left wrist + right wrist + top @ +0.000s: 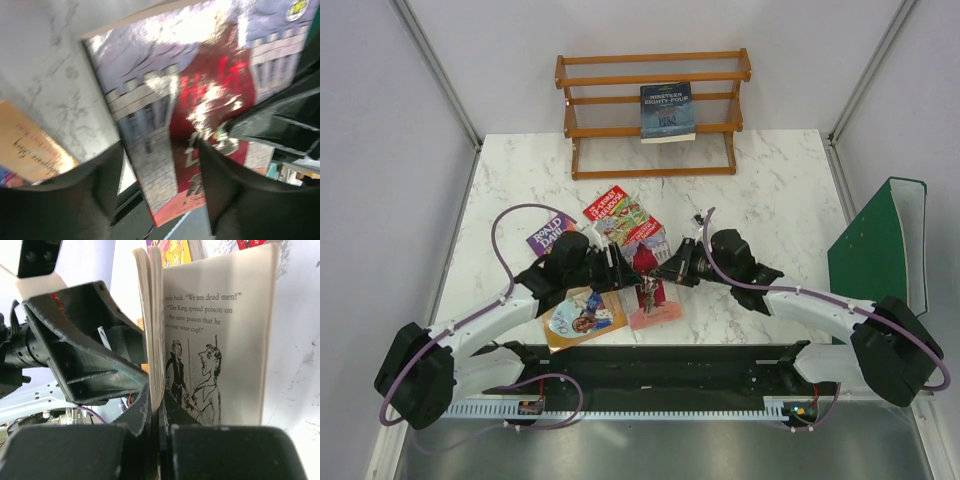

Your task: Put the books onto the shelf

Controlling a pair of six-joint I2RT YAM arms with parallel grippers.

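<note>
Right end effector (pixel 157 407) clamped on pink book (pixel 656 308), well in front of shelf (pixel 610 77); left end effector (pixel 160 175) apart, straddling its cover (blurred). Close left over all pages before lifting.

Overhead; wrist views close on book (pixel 220 340)

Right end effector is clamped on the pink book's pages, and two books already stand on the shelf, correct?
Not quite. Only one book stands on the shelf: the dark blue book. The top view shows it alone there, with no second book beside it. The rest holds: the right end effector is shut on the pages of the pink book.
</note>
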